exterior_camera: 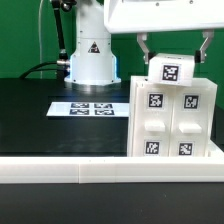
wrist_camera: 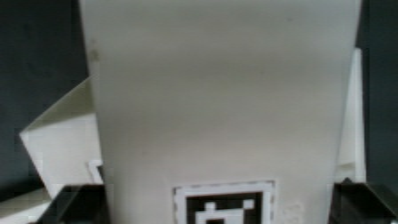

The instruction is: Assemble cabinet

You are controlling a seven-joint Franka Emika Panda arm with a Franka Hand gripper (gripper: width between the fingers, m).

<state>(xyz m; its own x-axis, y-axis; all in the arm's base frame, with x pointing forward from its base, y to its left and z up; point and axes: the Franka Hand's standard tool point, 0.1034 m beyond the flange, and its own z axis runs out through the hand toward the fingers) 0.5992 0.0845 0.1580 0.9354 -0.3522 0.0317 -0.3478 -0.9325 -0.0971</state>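
Gripper (exterior_camera: 173, 52) is pinching a small tagged white block (exterior_camera: 171, 70) atop the cabinet (exterior_camera: 171, 118), fingers either side. Cabinet's standing at exterior view's right, near the front rail (exterior_camera: 70, 168). Looks rigid, light, slick plastic; probably best gripping across narrow edges.

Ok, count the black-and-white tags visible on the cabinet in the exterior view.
5. One sits on the cabinet's top between the gripper's fingers; four fill its front panels, two upper, two lower. Other faces may hide more.
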